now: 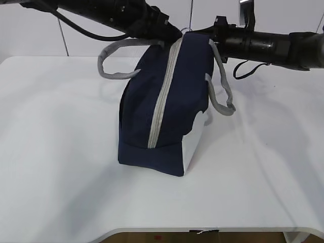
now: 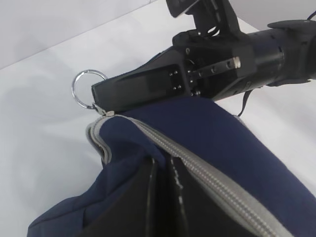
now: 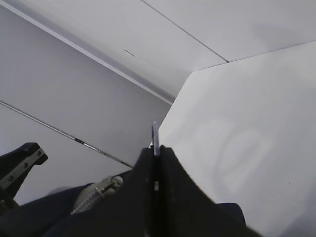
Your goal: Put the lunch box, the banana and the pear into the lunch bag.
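**Both grippers pinched at the top of the zipped lunch bag**

The lunch bag stands upright near the middle of the white table, its grey zipper running closed from the top edge down the front face to the base seam. A white side panel shows at its lower right. One grey handle loops out to the left, the other hangs on the right.

The left gripper has its jaws pressed nearly together on the navy fabric just beside the zipper near the bag's top. The right gripper is clamped tight on the metal ring pull at the zipper's end; in the right wrist view the ring's edge pokes out between the shut fingers.

No brand, label or writing can be read on the bag, the arms or the table.

The lunch box, the banana and the pear are nowhere visible in any view
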You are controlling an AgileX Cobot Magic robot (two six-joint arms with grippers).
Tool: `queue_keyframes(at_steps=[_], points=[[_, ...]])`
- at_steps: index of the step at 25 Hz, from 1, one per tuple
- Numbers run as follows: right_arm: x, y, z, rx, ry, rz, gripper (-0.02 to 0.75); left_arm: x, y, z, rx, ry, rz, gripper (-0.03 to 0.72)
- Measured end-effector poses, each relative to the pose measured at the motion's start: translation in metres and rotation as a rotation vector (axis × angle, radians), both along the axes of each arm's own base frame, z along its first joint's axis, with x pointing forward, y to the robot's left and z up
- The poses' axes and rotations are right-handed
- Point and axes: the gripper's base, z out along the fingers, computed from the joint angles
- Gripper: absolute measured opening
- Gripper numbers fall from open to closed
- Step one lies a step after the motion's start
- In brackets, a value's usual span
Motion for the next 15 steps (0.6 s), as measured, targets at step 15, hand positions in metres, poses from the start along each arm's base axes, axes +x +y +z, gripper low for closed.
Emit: queue_keyframes(at_steps=[15], points=[[0.007, 0.0, 0.011, -0.019, -0.073, 0.005, 0.006, 0.014, 0.011, 0.004, -0.067, -0.037, 0.127, 0.01]])
